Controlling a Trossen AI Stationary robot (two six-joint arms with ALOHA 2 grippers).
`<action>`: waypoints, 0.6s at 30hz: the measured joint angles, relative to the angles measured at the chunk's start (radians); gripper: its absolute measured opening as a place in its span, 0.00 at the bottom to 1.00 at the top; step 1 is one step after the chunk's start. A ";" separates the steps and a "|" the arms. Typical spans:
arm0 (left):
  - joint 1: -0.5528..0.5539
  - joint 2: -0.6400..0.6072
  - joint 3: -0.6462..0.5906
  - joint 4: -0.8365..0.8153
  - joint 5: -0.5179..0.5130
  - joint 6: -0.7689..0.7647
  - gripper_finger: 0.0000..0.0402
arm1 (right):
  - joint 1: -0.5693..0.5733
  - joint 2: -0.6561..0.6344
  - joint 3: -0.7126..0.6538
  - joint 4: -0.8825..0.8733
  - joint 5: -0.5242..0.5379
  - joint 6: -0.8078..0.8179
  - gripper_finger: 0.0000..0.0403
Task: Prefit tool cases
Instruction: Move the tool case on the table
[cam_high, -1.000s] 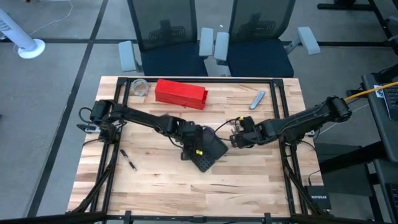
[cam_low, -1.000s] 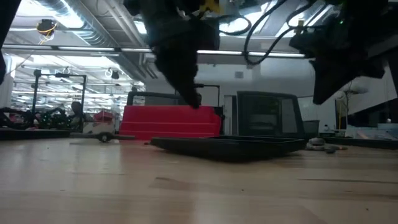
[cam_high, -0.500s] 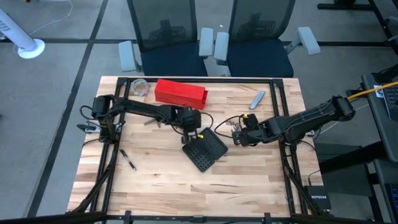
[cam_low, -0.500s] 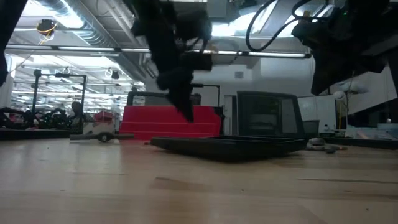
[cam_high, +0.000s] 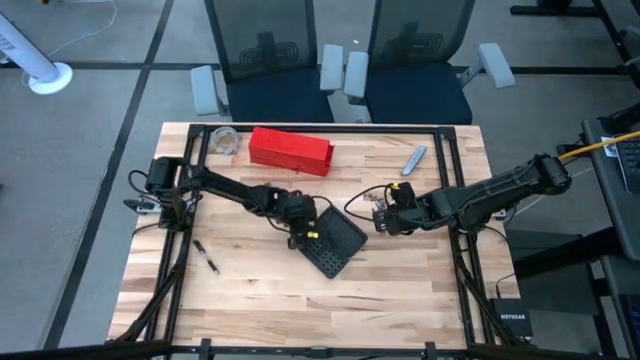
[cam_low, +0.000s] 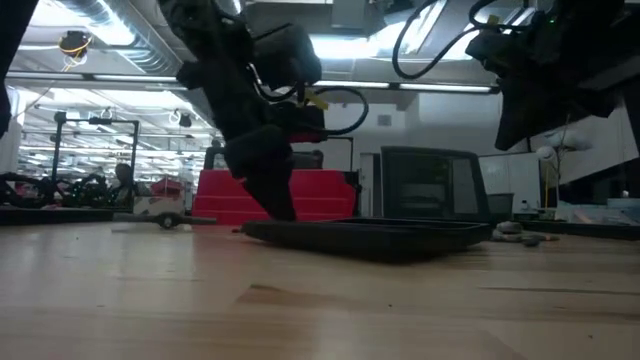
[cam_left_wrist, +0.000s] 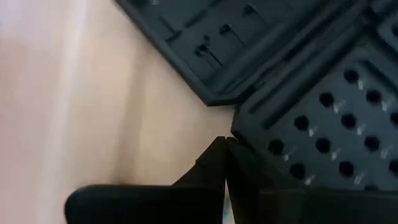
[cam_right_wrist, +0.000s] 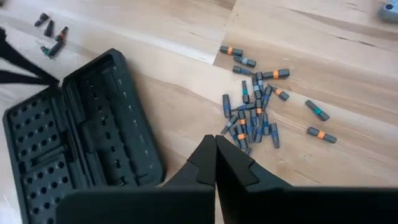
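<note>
Lying flat open near the middle of the wooden surface (cam_high: 260, 290), the small black tool case (cam_high: 333, 243) has both hinged halves spread out, gridded insides facing up, turned at an angle to the surface's edges. You can see the rows of little bit sockets really clearly from the left wrist camera.

Left end effector (cam_high: 296, 238) is down right at the case's left edge, fingers pinched fully together with nothing between them. In the low view its tip (cam_low: 283, 208) sits at the rim of the case; can't quite tell if it's actually touching or just beside it.

Right end effector (cam_high: 378, 222) is hanging above the surface just off the case's right side, also closed tight and empty. From its wrist camera you get the case on one side and a loose pile of screwdriver bits (cam_right_wrist: 258, 112) scattered on the wood next to it, some with orange bands, others with teal. A few more bits (cam_right_wrist: 50, 31) lie on the far side of the case.

Farther back there's a long red box (cam_high: 290, 150), a clear round thing (cam_high: 225, 141) beside it that I can't identify, and a small grey tool (cam_high: 414, 159) off toward the right rear. Two office chairs (cam_high: 340, 60) are parked behind the surface.
</note>
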 joint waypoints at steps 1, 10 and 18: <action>-0.011 0.000 -0.004 -0.004 0.000 -0.019 0.00 | 0.000 0.000 0.000 0.002 0.000 0.000 0.00; -0.135 0.000 -0.005 0.004 0.002 -0.205 0.00 | 0.000 0.000 0.000 0.005 0.000 0.000 0.00; -0.196 0.000 -0.004 0.042 -0.027 -0.252 0.00 | 0.000 0.000 0.000 0.005 0.000 -0.003 0.00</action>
